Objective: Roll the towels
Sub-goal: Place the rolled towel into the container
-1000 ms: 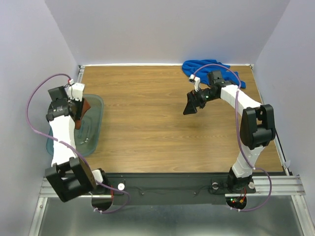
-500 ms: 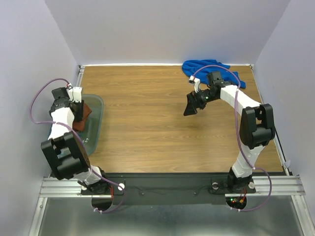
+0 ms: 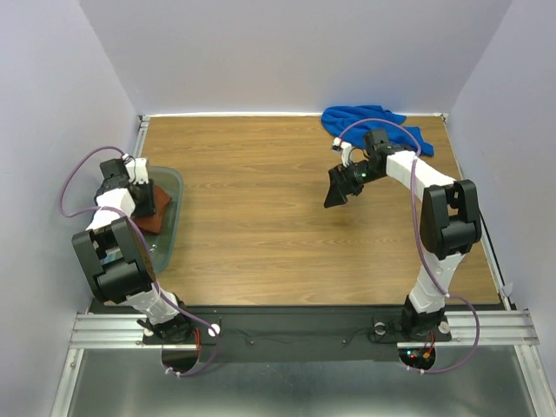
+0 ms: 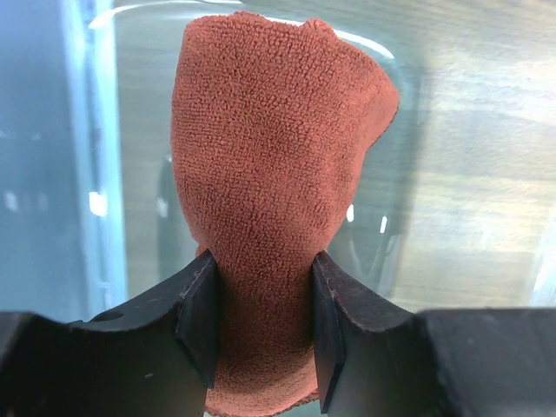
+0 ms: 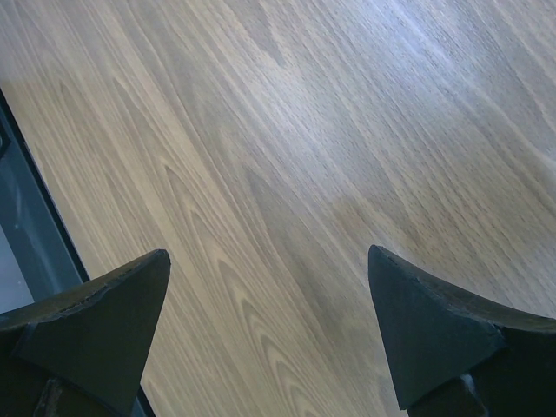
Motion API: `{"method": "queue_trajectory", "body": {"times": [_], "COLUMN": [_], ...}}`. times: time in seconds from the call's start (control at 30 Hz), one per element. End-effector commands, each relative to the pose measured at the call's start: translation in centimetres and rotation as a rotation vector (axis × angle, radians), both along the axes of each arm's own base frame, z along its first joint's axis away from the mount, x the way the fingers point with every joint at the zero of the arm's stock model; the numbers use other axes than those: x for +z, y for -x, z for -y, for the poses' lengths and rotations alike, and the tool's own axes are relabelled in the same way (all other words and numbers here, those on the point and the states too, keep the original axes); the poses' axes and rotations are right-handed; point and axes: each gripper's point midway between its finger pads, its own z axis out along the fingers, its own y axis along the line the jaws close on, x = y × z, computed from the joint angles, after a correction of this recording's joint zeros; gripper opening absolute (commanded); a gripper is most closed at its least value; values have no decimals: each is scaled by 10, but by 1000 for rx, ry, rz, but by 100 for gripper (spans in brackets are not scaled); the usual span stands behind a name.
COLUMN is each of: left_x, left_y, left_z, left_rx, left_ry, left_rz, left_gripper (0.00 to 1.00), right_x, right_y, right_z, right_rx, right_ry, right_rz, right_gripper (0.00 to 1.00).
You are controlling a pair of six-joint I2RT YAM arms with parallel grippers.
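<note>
Top external: the left gripper [image 3: 146, 200] holds the rust-brown towel [image 3: 156, 217] over the teal bin [image 3: 176, 184]; the blue towel [image 3: 369, 119] lies bunched at the table [image 3: 261, 191] far right corner (right gripper [image 3: 335, 193] apart from it). Left wrist: jaws half-closed on brown cloth. Right wrist: jaws wide, empty.

Plain pale lilac walls [image 3: 287, 52] enclose a brown wood-grain tabletop [image 3: 261, 217] on three sides; a ribbed aluminium rail [image 3: 504, 323] runs along its near edge.
</note>
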Motion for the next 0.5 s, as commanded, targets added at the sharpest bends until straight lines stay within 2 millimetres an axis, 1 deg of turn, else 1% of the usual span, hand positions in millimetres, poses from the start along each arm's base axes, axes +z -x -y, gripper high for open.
{"method": "queue_trajectory", "body": {"times": [0.0, 0.1, 0.23, 0.33, 0.47], "left_x": [-4, -6, -2, -3, -8], "left_y": [-10, -11, -16, -19, -20], "left_z": [14, 19, 26, 30, 35], "left_rx": [1, -8, -13, -14, -9], "left_ry": [71, 84, 113, 134, 163], "left_rz": [26, 24, 47, 51, 41], "left_gripper": [0, 0, 0, 0, 0], "right_x": [-3, -7, -9, -12, -13], "right_y": [2, 4, 6, 6, 6], "right_z": [3, 4, 5, 5, 5], "right_rx": [6, 10, 12, 15, 15], "right_ry": [5, 13, 17, 18, 19], "right_rz": [-1, -5, -7, -13, -14], "right_gripper": [100, 100, 100, 100, 100]}}
